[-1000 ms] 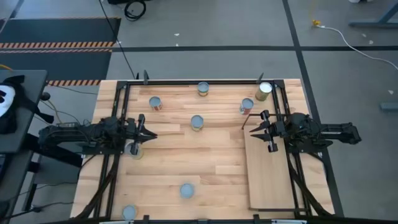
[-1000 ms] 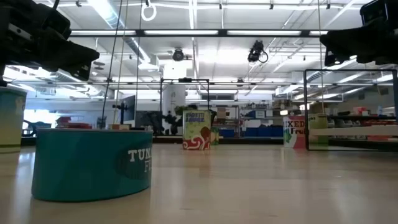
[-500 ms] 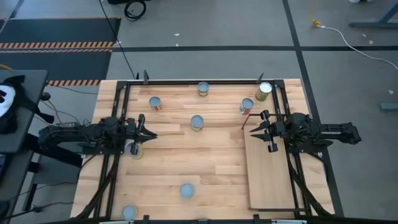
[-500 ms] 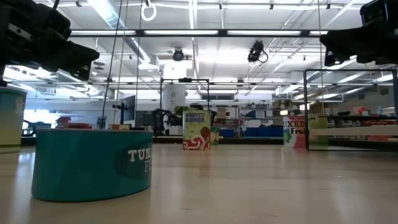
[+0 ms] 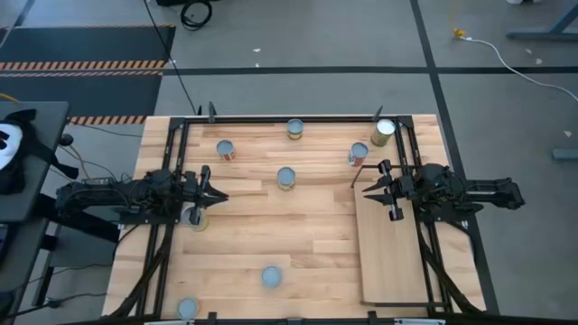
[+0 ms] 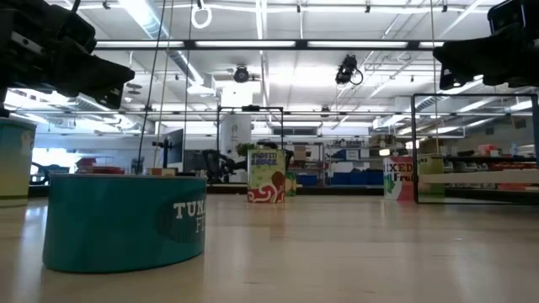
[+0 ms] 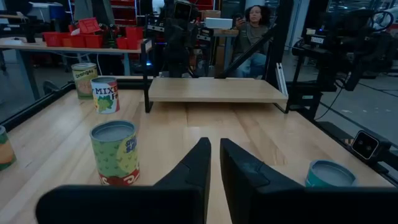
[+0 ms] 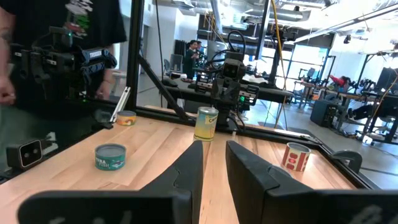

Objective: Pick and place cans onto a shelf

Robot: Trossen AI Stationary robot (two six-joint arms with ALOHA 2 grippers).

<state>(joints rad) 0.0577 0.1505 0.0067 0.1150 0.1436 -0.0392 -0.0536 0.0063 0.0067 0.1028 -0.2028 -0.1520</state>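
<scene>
Several cans stand upright on their bases on the planked tabletop: a red-labelled one (image 5: 225, 150), one at the far edge (image 5: 294, 128), one mid-table (image 5: 286, 178), two at the far right (image 5: 358, 154) (image 5: 384, 133), one beside my left gripper (image 5: 194, 218) and two near the front (image 5: 271, 276) (image 5: 188, 309). The pale shelf board (image 5: 393, 248) lies flat at the right, with its black wire frame (image 7: 147, 93) showing in the left wrist view. My left gripper (image 5: 224, 195) is shut and empty above the table's left part. My right gripper (image 5: 367, 191) is part open and empty over the shelf's far end.
Black frame rails (image 5: 172, 153) run along the table's left, far and right edges. The middle of the tabletop (image 5: 289, 230) is bare wood. In the low view a teal tuna can (image 6: 126, 220) stands close. A person (image 8: 62, 43) stands beyond the table.
</scene>
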